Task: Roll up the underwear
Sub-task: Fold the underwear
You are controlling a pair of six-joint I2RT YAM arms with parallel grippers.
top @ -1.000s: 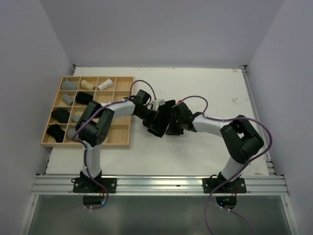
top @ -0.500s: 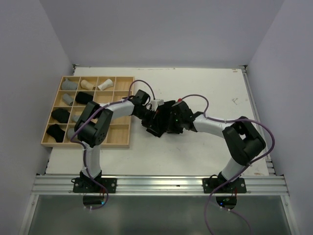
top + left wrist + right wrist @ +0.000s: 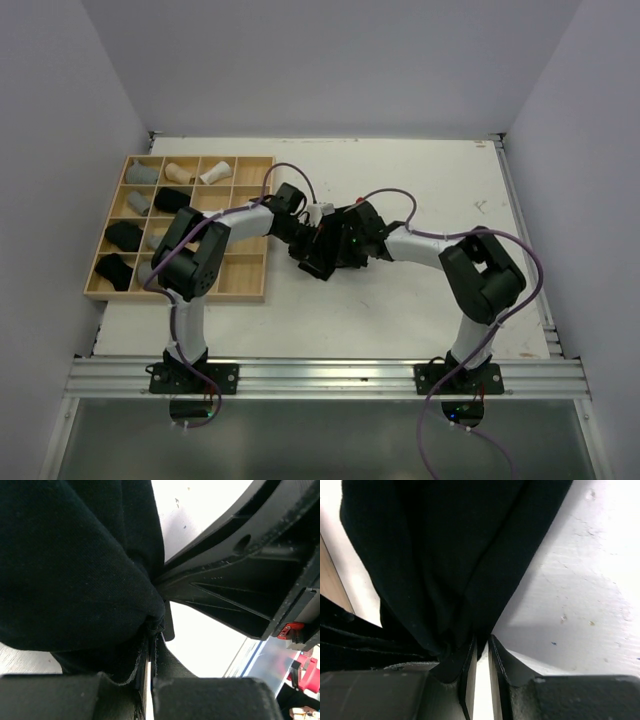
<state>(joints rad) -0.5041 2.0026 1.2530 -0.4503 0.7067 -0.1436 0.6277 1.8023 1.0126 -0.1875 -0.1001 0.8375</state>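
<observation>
**A:** What has just changed?

**B:** My right arm has folded inward, so my right gripper (image 3: 480, 652) is now hard beside my left gripper (image 3: 150, 680), over the middle of the table (image 3: 420, 300).

**A:** And your grip?

**B:** Only my left gripper pinches the black underwear (image 3: 75, 570). My left fingers are pressed together on a bunched fold. My right fingers are nearly closed at the cloth's edge.

**A:** Meaning?

**B:** The cloth is gathering between them. I judge the roll half-formed, not ready for the tray (image 3: 180, 296).

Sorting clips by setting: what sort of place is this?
Probably a lab robot cell, not a home: a white table boxed in by plain grey walls, an aluminium rail carrying the arm bases, and a wooden grid tray of rolled underwear.
</observation>
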